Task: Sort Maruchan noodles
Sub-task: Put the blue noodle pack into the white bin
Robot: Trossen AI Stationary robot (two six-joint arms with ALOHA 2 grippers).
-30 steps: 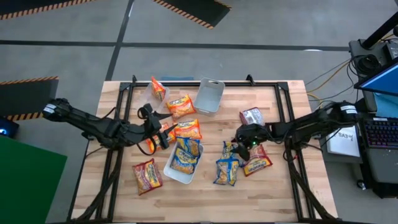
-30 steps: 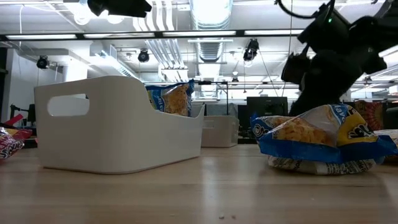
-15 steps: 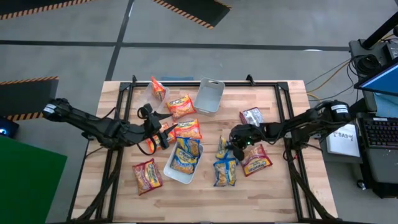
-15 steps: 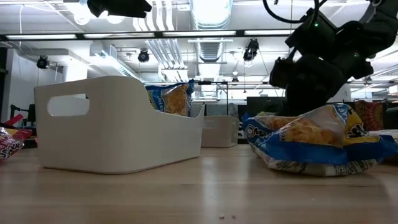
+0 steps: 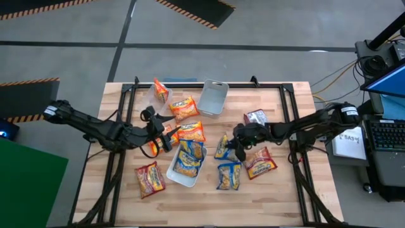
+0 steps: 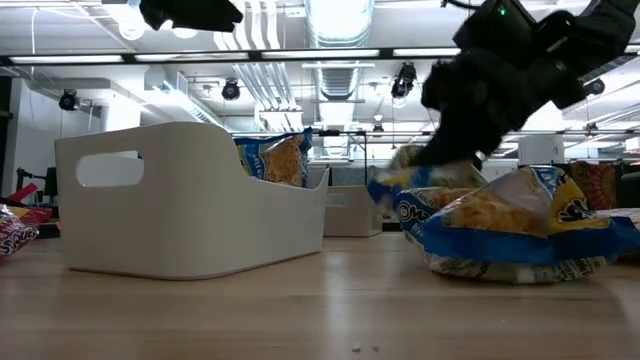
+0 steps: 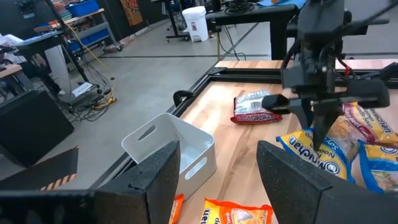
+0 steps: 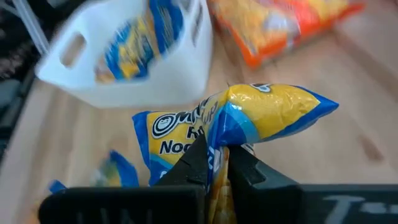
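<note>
Maruchan noodles: blue-and-yellow packet [image 5: 223, 147] pinched by edge in right gripper [image 5: 236, 143], fingers [image 8: 198, 163] closed on it, lifted off bench [image 5: 285, 190], just right of white bin [image 5: 174, 175] holding two more blue-and-yellow packets [image 5: 187, 158]. Another blue-and-yellow packet [image 5: 230, 175] lay below gripper. Left gripper [image 5: 166, 136] hovered left of bin, fingers [image 7: 163, 171] spread, empty.

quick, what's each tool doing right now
Left tool: open, holding nothing, beside the orange packet.
Right tool: shut on a blue-and-yellow packet, lifted off the table.
</note>
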